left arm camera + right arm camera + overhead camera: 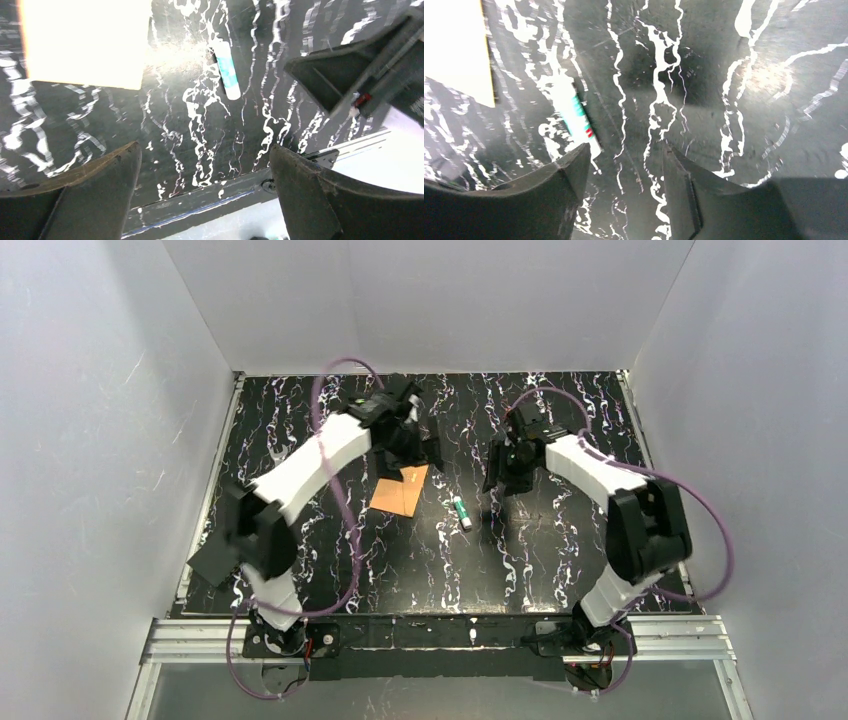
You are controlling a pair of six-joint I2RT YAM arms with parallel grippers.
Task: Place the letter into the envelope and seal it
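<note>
The orange-brown envelope (400,490) lies flat on the black marbled table, a little left of centre. It shows as an overexposed bright rectangle in the left wrist view (82,42) and at the left edge of the right wrist view (456,50). The letter is hidden; no cream sheet shows in any view. My left gripper (415,453) hovers over the envelope's far edge, open wide (205,150), nothing between its fingers. My right gripper (500,478) hangs to the right of the envelope, open (625,147) over bare table, holding nothing.
A white and teal glue stick (461,512) lies on the table between the envelope and the right gripper, also seen in both wrist views (227,70) (576,112). White walls enclose the table on three sides. The metal rail (440,635) runs along the near edge.
</note>
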